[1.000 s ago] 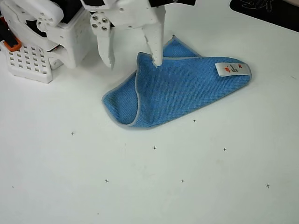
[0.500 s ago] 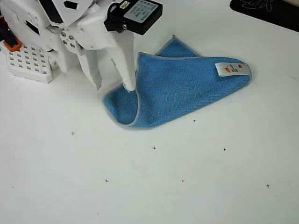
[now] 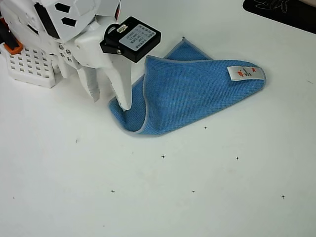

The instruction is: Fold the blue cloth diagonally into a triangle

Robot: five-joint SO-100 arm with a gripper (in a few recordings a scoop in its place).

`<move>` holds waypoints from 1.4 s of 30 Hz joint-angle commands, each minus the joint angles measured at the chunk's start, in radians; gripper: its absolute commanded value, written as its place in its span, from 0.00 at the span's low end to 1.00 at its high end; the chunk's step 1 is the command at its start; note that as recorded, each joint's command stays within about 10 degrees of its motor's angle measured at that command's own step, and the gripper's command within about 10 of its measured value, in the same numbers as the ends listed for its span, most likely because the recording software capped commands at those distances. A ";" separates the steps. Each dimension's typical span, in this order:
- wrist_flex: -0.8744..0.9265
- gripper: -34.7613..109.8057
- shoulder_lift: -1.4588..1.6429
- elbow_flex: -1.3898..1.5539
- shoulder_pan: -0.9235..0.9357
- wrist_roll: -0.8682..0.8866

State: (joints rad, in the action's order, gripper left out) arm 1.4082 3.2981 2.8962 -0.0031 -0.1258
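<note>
pincer (image 3: 109,101) shifted left | spread, one finger on folded blue cloth (image 3: 192,94)

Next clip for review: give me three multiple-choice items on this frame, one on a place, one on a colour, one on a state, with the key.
1. Where is the white tag on the blue cloth in the overhead view?
A. near its right end
B. at its lower left corner
C. under the gripper

2. What colour is the cloth's edging?
A. red
B. pale grey
C. black

3. How do the jaws of the gripper stand?
A. shut on the cloth
B. shut, empty
C. open, one fingertip at the cloth's left end

Key: A, the tag sits by the right tip; B, the pale hem shows along the fold; C, the fingers stand apart.
</note>
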 commanded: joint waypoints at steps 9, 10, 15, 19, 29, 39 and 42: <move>-0.040 0.51 0.006 0.086 0.095 -0.008; -0.040 0.51 0.006 0.087 0.095 -0.009; -0.041 0.51 0.006 0.087 0.095 -0.018; -0.038 0.51 0.006 0.087 0.095 -0.020; -0.037 0.51 0.006 0.087 0.095 -0.023; -0.035 0.51 0.006 0.087 0.095 -0.025; -0.037 0.51 0.006 0.087 0.095 -0.026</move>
State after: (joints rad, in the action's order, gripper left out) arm 1.3576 3.3011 2.9683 0.0813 -0.1319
